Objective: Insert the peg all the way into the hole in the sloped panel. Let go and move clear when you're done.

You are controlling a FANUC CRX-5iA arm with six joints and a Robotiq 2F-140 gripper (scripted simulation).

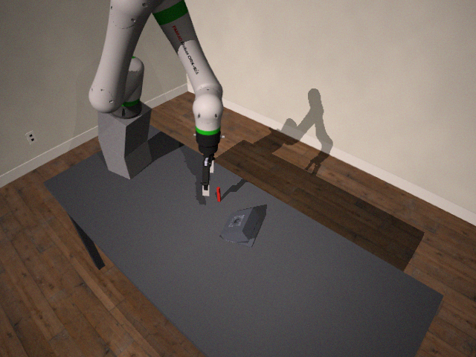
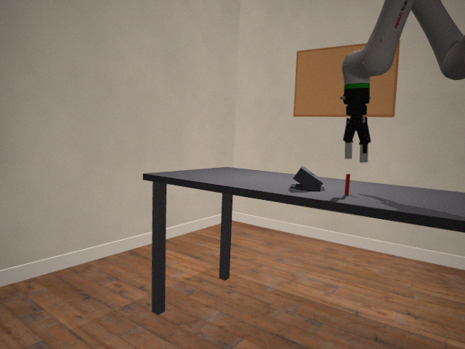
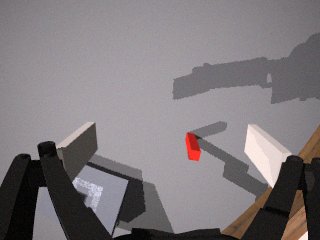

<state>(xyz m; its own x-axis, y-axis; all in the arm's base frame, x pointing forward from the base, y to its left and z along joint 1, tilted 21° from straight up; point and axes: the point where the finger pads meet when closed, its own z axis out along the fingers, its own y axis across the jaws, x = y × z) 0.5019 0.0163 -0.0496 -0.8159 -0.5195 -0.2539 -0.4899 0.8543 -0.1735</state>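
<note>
Above the peg, fingers spread wide and holding nothing.
Nearest the gripper (image 2: 355,154), the red peg (image 2: 347,184) stands upright on the table (image 2: 187,176), its long axis vertical, just below and slightly aside; beyond the peg sits the sloped panel (image 2: 307,178), apart.

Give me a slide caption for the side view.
Open gripper hangs above the upright red peg, beside the sloped panel on the table.

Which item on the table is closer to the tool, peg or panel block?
The red peg, standing upright almost under the open tool; the grey sloped panel block sits farther off.
</note>
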